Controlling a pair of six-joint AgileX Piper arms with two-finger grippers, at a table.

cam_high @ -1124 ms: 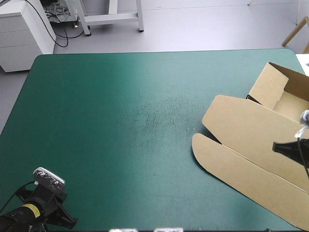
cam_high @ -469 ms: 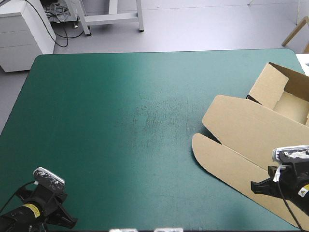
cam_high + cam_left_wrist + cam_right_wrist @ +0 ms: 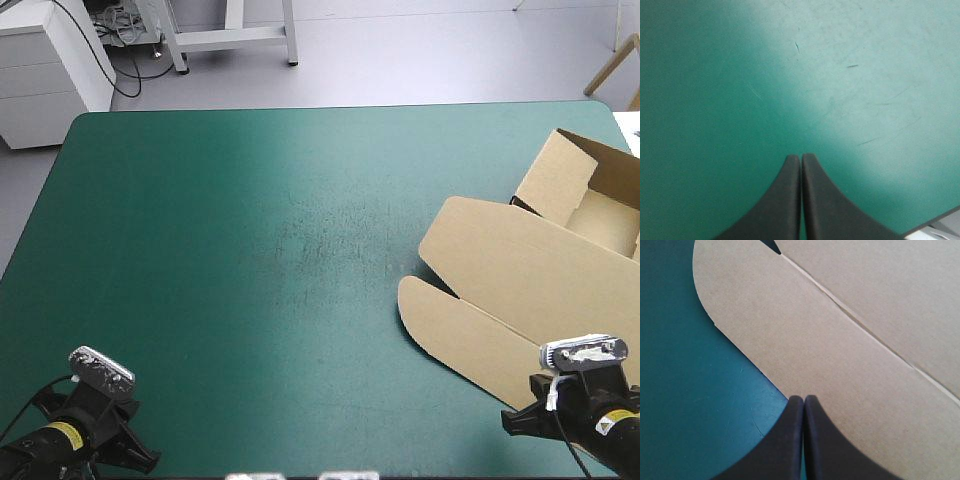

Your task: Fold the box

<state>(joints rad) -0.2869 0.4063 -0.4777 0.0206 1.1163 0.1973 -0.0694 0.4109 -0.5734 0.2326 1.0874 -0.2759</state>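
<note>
Teal-green cover (image 3: 250, 250), brown box (image 3: 520, 270) slantwise at right, rounded ends leftward.

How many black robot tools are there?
2. The left tool is shut over the teal-green cover by the table's near left corner. The right tool, also shut, is at the edge of the brown box, near the right corner. None seem hidden.

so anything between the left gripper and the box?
Nothing: only bare teal-green cover lies between the left gripper and the box, per the high view.
</note>
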